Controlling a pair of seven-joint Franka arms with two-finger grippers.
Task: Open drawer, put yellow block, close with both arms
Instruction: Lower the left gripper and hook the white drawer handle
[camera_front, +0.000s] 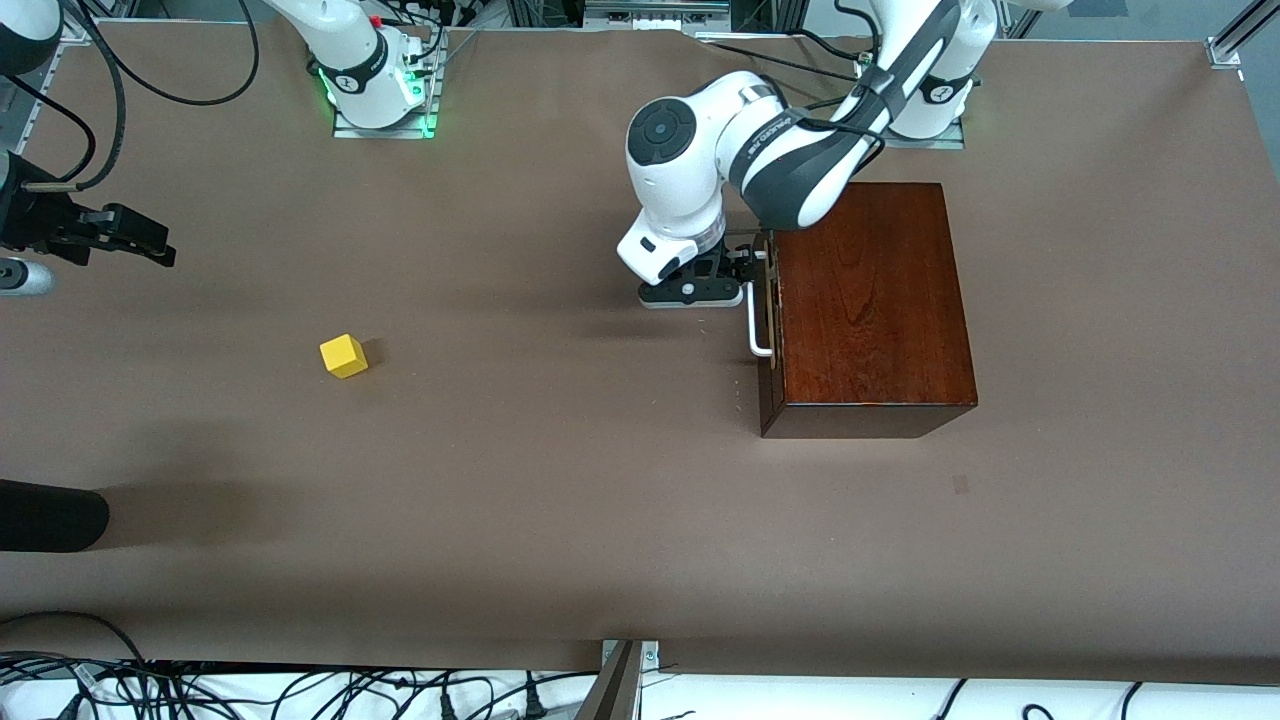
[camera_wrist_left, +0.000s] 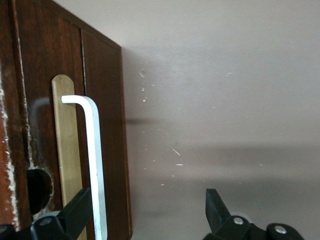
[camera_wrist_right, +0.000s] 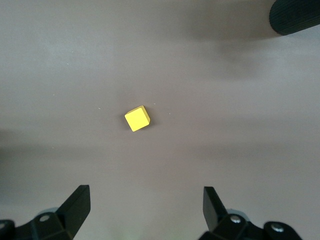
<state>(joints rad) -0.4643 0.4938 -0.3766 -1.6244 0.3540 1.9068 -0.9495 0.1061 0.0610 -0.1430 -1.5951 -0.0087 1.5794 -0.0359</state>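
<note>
The mahogany box (camera_front: 875, 300) stands toward the left arm's end of the table. Its drawer (camera_front: 768, 330) is shut, and its front with the white bar handle (camera_front: 757, 322) faces the right arm's end. My left gripper (camera_front: 748, 266) is open at the handle. In the left wrist view the handle (camera_wrist_left: 95, 160) runs across the drawer front (camera_wrist_left: 102, 100), and my left gripper (camera_wrist_left: 145, 207) has one finger on each side of the bar. The yellow block (camera_front: 344, 355) lies on the table toward the right arm's end. My right gripper (camera_front: 150, 245) is open and empty in the air; its wrist view shows the gripper (camera_wrist_right: 145, 200) and the block (camera_wrist_right: 137, 119).
A black rounded object (camera_front: 50, 515) juts in at the right arm's end of the table, nearer the front camera than the block; it also shows in the right wrist view (camera_wrist_right: 295, 15). Cables and a metal bracket (camera_front: 620, 680) lie along the table's near edge.
</note>
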